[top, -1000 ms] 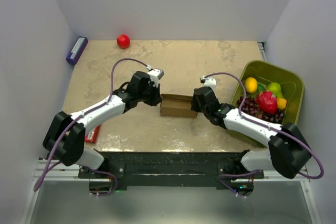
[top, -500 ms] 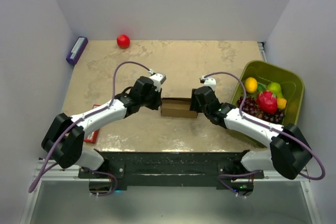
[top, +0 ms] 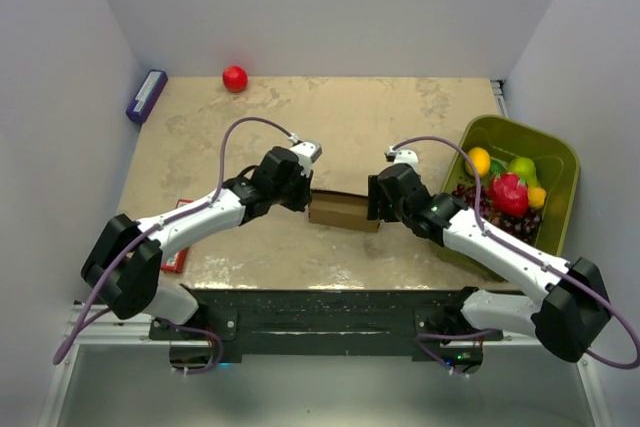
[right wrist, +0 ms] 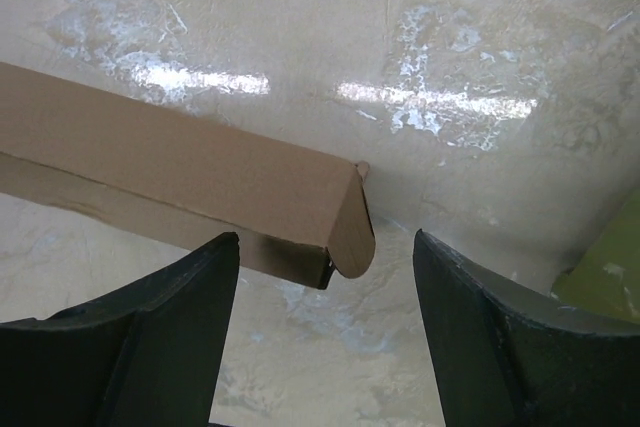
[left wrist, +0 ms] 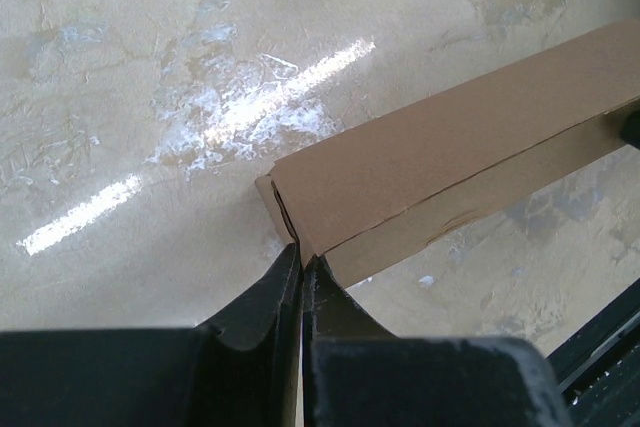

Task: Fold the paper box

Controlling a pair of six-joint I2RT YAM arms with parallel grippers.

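Left wrist view: left end effector (left wrist: 300, 255), fingers together, likely braces the paper box (left wrist: 450, 147) at one end while the right end effector (right wrist: 322, 242) stands apart at the other.

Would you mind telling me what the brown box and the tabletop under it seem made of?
The plain brown rectangular box looks like thin matte cardboard: dull faces, creased edges, a curved tuck flap. The beige mottled tabletop seems polished stone or laminate: marbled patches, sharp glare.
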